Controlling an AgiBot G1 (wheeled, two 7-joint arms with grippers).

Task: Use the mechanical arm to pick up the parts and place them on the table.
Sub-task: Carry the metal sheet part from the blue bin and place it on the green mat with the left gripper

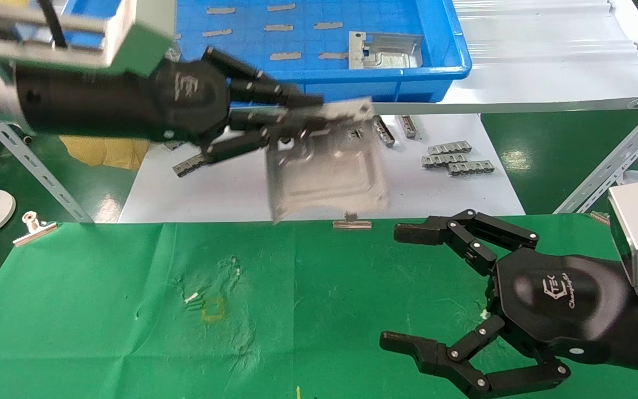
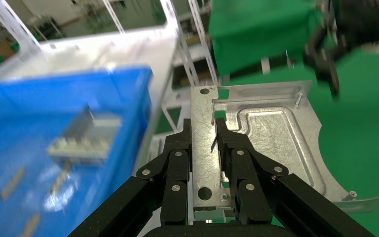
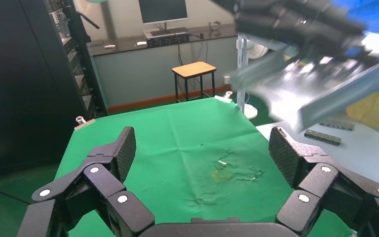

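Note:
My left gripper (image 1: 297,119) is shut on the flange of a silvery stamped metal plate (image 1: 330,166) and holds it in the air over the white surface, just behind the green table's (image 1: 103,310) far edge. In the left wrist view my gripper (image 2: 203,129) pinches the plate's (image 2: 276,133) flat strip between both fingers. A second plate (image 1: 385,51) lies in the blue tray (image 1: 435,72). My right gripper (image 1: 402,288) is open and empty over the green cloth at the right; in its wrist view it (image 3: 202,148) spreads wide with the yellow square mark (image 3: 221,175) well ahead of it.
Small grey toothed strips (image 1: 454,160) lie on the white surface (image 1: 214,194), and flat grey slips (image 1: 286,55) lie in the tray. Metal clips (image 1: 34,227) (image 1: 352,221) hold the cloth's far edge. The yellow mark (image 1: 212,309) sits at mid-table.

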